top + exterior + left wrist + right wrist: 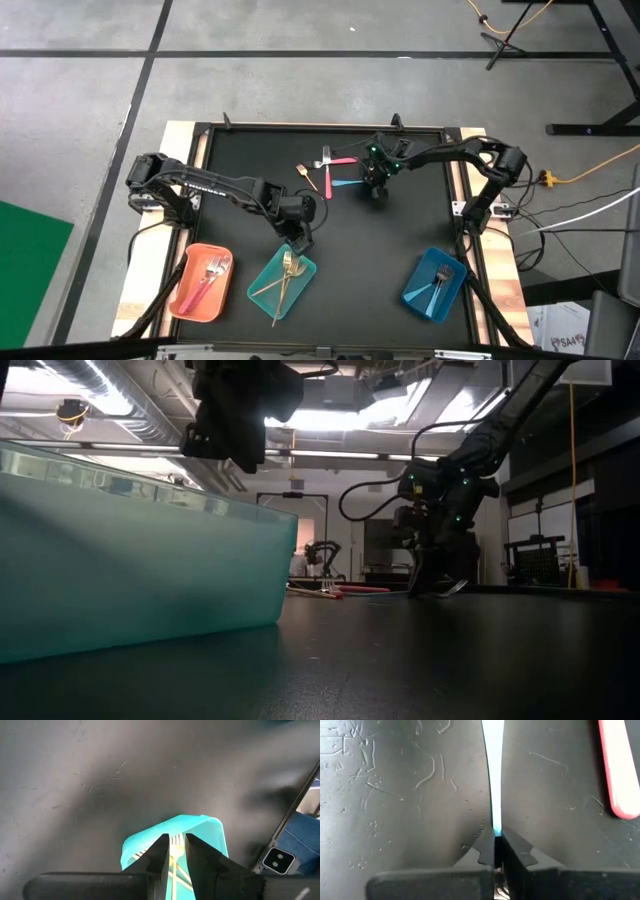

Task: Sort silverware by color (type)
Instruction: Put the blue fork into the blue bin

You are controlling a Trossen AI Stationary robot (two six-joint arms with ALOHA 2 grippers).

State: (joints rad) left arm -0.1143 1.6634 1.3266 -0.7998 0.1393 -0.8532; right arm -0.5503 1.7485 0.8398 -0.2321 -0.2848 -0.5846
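Observation:
On the black mat, toward the far side, my right gripper (pixel 376 192) is shut on a light-blue-handled piece of silverware (pixel 347 183). Beside it lie two pink-handled pieces (pixel 340 160) (pixel 326 181) and a small gold piece (pixel 305 174), all flat on the mat. My left gripper (pixel 299 238) hangs open over the far end of the teal tray (pixel 268 268). Gold silverware (pixel 287 266) lies in that tray, and a gold fork (pixel 175 841) shows through the gap between the left fingers. My right gripper pinches the light-blue handle (pixel 495 820) between its two fingers, at the handle's end toward the table's right. The fingers slant down from above, in line with the handle. The handle lies along the mat, away from the fingers.
A salmon tray (pixel 186 300) with pink-handled pieces stands at the near left. A blue tray (pixel 421 296) with blue-handled pieces stands at the near right. A gold handle (pixel 277 312) sticks out over the teal tray's near rim. Bare mat lies between the trays and the loose pieces.

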